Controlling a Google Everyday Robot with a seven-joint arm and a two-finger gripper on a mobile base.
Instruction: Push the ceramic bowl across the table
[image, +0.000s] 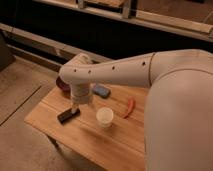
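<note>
Right now the pincer (74, 107) hangs well above the worktop (120, 146), tucked under the thick white wrist of the arm (112, 72), which reaches in from the right of the view. Only a small light grey part of the pincer shows below the wrist. Its fingers are spread wide and released, and nothing is seen held between them.

Below the pincer, on the camera's side of it, a flat black oblong thing (68, 115) lies slantwise on the planks. Whether the pincer touches it cannot be told.

The ceramic bowl (63, 85) sits beyond the pincer, toward the far edge of the worktop and a little to the left as the camera sees it. It is dark maroon, and much of it is hidden behind the wrist. It stands apart from the pincer, with the wrist's bulk in between.

To the right of the pincer and slightly nearer the camera stands the white cup (104, 117), upright, near the pincer but not touching it. Farther right of the pincer, past the cup, a curved red thing (130, 106) lies on the wood. Beyond the pincer and to its right, near the far edge, rests a blue-grey oblong thing (101, 91), close under the arm.
</note>
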